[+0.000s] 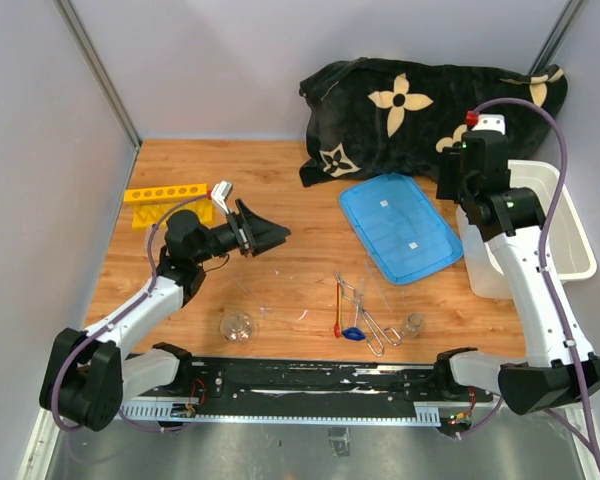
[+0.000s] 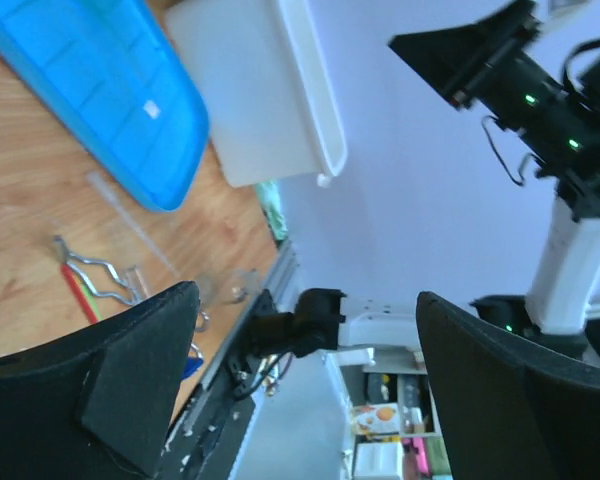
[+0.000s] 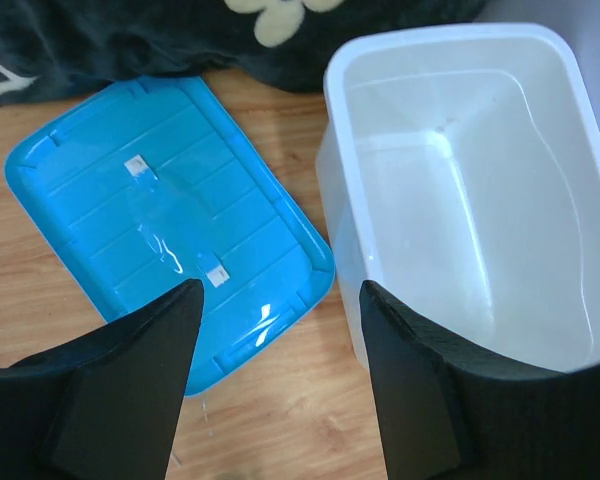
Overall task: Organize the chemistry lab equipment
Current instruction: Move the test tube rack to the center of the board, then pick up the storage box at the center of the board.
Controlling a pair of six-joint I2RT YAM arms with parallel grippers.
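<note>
1. Top external: sees left gripper (image 1: pixel 265 235) and right gripper (image 1: pixel 458 175) spread wide, holding nothing.
2. Finds tongs (image 1: pixel 365 310), red spatula (image 1: pixel 339 303) and glass flask (image 1: pixel 238 326) lying loose on the counter (image 1: pixel 280 180); yellow rack (image 1: pixel 170 195) at back left.
3. Might tip or crack the clear flask with a hard, crooked grab.

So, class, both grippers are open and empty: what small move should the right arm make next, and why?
Probably lower the right gripper, which hangs open above the white tub and blue lid, toward the small beaker: it is the closest loose piece, and the tub stands open and empty.
</note>
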